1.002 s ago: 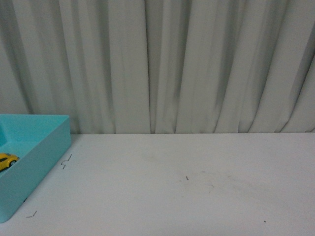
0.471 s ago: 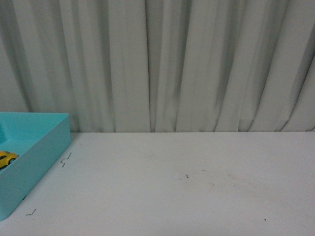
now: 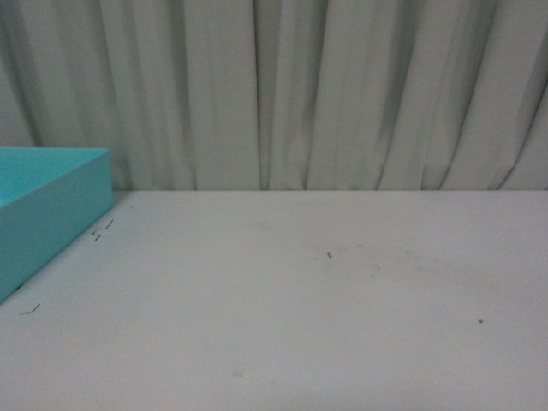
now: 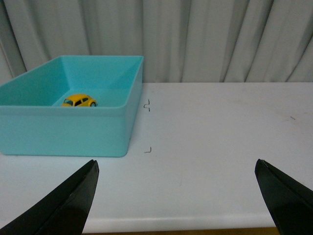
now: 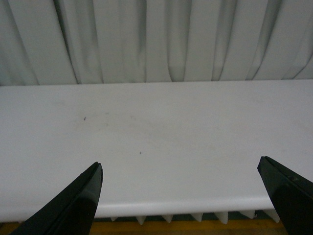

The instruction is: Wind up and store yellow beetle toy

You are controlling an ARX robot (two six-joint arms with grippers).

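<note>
At the upper left of the left wrist frame, the yellow beetle toy sits upright on its wheels on the floor of an open turquoise bin, near the bin's far end and apart from its walls. We read that placement as the storing step looking complete, since the toy is contained and nothing is touching it; whether it was wound we cannot tell. The bin rests on a white table backed by a pale pleated curtain. Our left gripper shows only as 2 dark fingertips at the lower corners of that frame, spread wide and holding nothing, level with the near table edge and well apart from the bin. In the right wrist frame, our right gripper looks the same: 2 dark tips far apart at the lower corners, empty, above the near table edge with bare tabletop ahead. Both arms seem drawn back toward the robot's body, which we take to be a resting pose. In the front view, neither arm appears; only 1 corner of the bin shows at mid left, and the toy is hidden from that angle.
</note>
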